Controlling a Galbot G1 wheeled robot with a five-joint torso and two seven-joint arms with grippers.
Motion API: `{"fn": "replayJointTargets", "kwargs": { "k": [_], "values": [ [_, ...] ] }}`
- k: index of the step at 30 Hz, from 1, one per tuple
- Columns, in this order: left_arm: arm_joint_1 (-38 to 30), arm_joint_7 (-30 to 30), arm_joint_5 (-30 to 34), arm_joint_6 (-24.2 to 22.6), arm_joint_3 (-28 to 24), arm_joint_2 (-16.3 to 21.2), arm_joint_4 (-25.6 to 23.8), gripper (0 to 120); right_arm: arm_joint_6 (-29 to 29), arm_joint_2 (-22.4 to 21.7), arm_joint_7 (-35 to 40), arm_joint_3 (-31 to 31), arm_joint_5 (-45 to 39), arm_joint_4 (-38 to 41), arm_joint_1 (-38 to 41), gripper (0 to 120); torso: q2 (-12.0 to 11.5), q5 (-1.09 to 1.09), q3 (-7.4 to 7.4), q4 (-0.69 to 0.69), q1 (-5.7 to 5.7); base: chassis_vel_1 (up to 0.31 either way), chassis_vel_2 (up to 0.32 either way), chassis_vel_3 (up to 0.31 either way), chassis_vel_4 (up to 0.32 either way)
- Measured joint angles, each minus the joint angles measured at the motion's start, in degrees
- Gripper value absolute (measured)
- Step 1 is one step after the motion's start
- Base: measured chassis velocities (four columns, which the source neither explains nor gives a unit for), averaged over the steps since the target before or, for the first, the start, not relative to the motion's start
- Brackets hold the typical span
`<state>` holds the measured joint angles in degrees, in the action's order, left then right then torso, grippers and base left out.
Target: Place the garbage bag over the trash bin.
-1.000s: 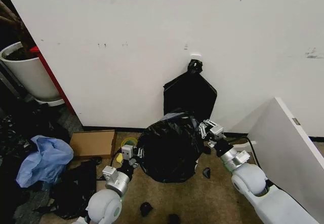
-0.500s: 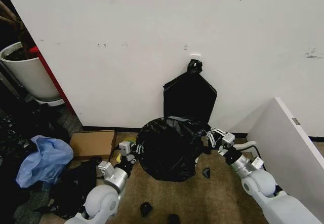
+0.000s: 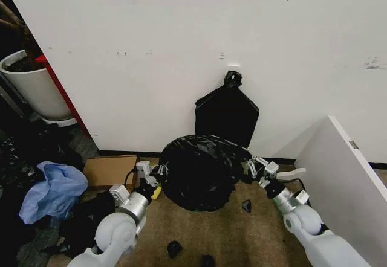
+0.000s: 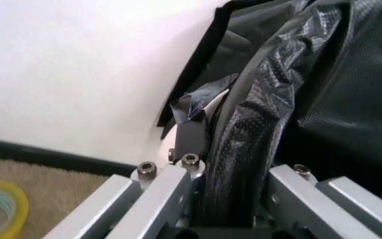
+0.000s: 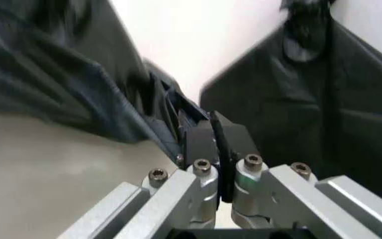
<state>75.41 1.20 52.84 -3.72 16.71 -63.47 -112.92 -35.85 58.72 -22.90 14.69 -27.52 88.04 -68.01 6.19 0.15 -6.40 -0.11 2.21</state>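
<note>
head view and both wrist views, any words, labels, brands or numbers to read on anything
None can be read: no print shows on the crinkled glossy black plastic garbage bag, the flat brown cardboard box, the smooth black knotted bag or the white wall.

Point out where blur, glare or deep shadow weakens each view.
Head view: sharp overall; the garbage bag is so dark its folds barely read, with faint sheen on top. Left wrist view: crisp on the bag's texture, wall washed out. Right wrist view: soft blur on the bag and the left pincer side unseen.
</note>
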Motion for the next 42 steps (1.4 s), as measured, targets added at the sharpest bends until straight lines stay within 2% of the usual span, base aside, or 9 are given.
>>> {"fn": "replayJointTargets", "kwargs": {
  "k": [5, 10, 14, 18, 25, 31, 33, 37, 42],
  "values": [
    [0.25, 1.56, 1.55, -2.90, 0.36, -0.07, -1.22, 0, 0.20, 1.44, 10.58, -0.92, 9.79, -1.11, 0.03, 0, 0.00, 0.00, 0.00, 0.00, 0.00, 0.000, 0.000, 0.000, 0.000],
    [0.55, 1.87, 1.61, -3.62, 0.32, -0.17, -1.69, 0, 1.58, 2.11, 18.00, -1.36, 11.64, -0.41, 0.01, 4, 0.00, 0.00, 0.00, 0.00, 0.00, 0.000, 0.000, 0.000, 0.000],
    [0.54, 2.43, 1.67, -3.81, 0.22, -0.41, -1.81, 0, 0.40, 2.96, 25.69, -1.54, 13.57, -1.51, 0.89, 20, 0.00, 0.00, 0.00, 0.01, 0.00, 0.000, 0.000, 0.000, 0.000],
    [0.27, 3.18, 1.65, -4.10, -0.42, -0.84, -1.17, 0, -0.39, 2.58, 26.33, -1.43, 8.15, 0.71, -1.34, 33, 0.00, -0.01, 0.00, -0.01, -0.01, 0.000, 0.000, 0.000, 0.000],
    [-0.73, 5.21, 2.53, -3.70, -1.01, -2.26, -0.29, 0, 0.98, 1.21, 21.01, -0.28, -3.71, 9.83, -11.53, 59, 0.00, 0.00, 0.00, -0.02, -0.01, 0.000, 0.000, 0.000, 0.000],
    [-2.33, 9.68, 5.77, -4.36, -0.73, -3.49, 0.33, 0, 7.45, 0.99, 17.55, -3.68, -18.91, 24.80, -20.55, 84, 0.00, -0.01, 0.01, -0.01, -0.01, 0.000, 0.000, 0.000, 0.000],
    [-2.62, 10.02, 6.19, -4.59, -0.67, -3.71, 0.35, 0, 8.41, 1.34, 15.14, -4.52, -22.24, 26.29, -21.16, 89, 0.01, -0.01, 0.01, -0.01, -0.01, 0.000, 0.000, 0.000, 0.000],
    [-3.52, 10.95, 7.46, -5.40, -0.44, -3.98, 0.35, 0, 9.47, 2.72, 1.55, -6.13, -30.86, 26.35, -21.14, 100, 0.00, 0.00, 0.01, 0.00, -0.01, 0.000, 0.000, 0.000, 0.000],
    [-3.67, 11.03, 7.84, -5.61, -0.39, -3.72, 0.27, 0, 7.82, 4.49, -3.27, -6.26, -28.97, 22.34, -19.51, 100, 0.00, 0.00, 0.00, 0.00, -0.01, 0.000, 0.000, 0.000, 0.000]
  ]
}}
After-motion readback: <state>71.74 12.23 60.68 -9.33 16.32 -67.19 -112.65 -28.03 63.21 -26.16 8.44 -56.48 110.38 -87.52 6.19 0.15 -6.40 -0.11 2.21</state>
